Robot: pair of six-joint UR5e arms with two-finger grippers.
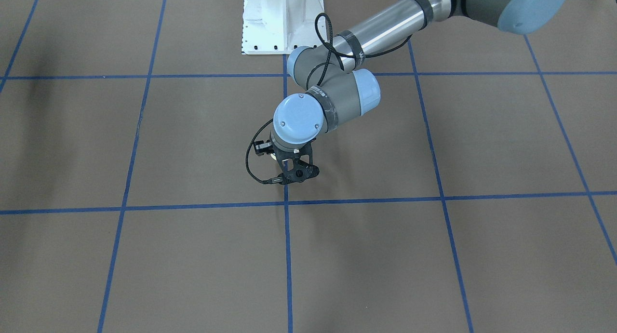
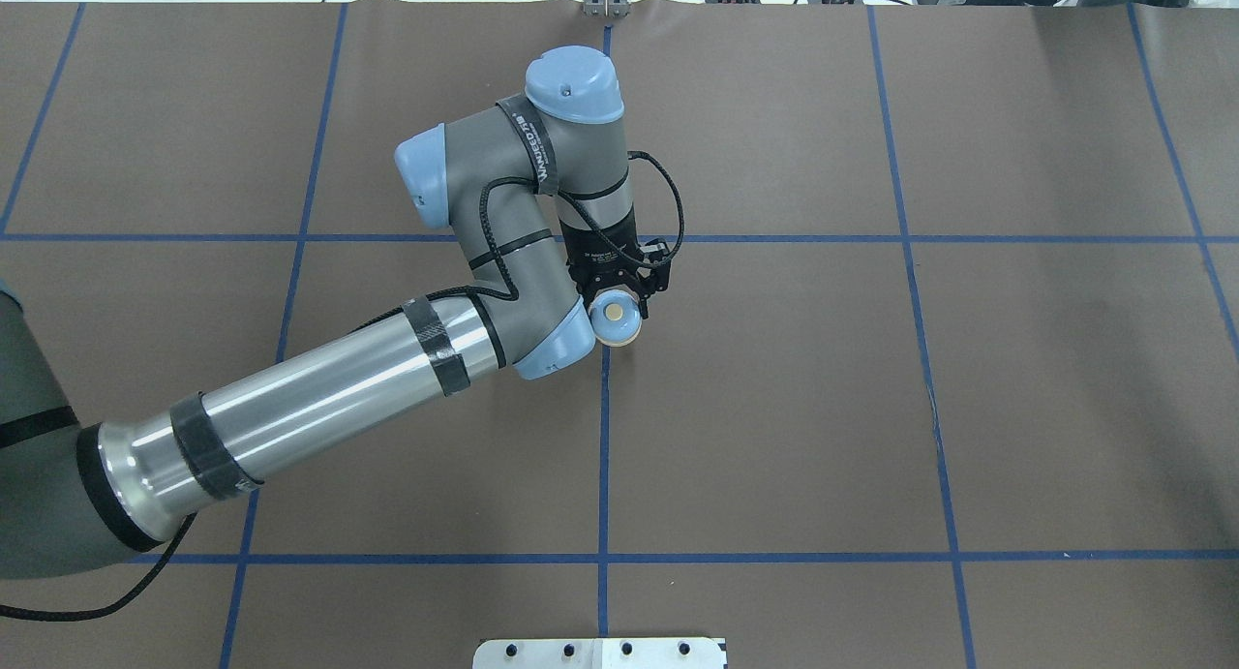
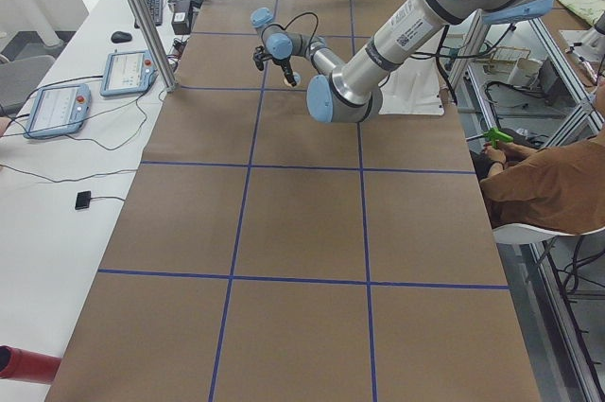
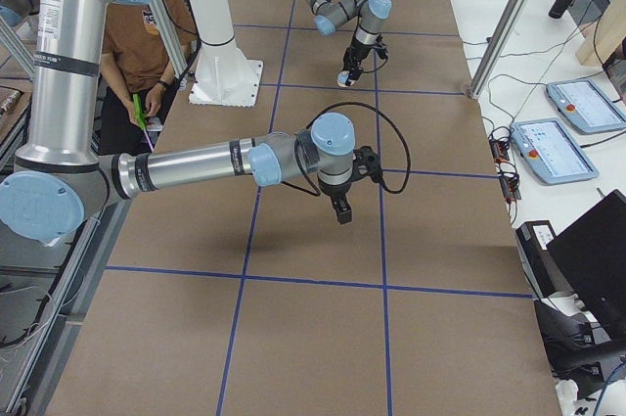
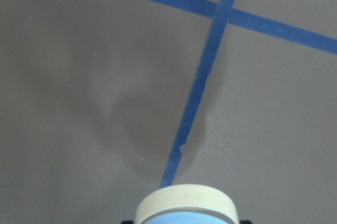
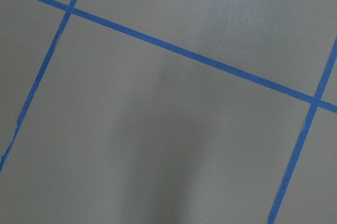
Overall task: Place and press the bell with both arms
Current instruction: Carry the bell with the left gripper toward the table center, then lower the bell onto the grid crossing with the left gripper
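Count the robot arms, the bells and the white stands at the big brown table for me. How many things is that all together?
Robot arms: 2, the left arm and the right arm
Light-blue desk bell: 1
White pedestal: 1
Total: 4

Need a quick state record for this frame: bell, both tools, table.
bell: upright in left tool, beside a blue tape line; contact with table unclear
left tool: shut on bell, pointing down
right tool: above table, apart from bell; open
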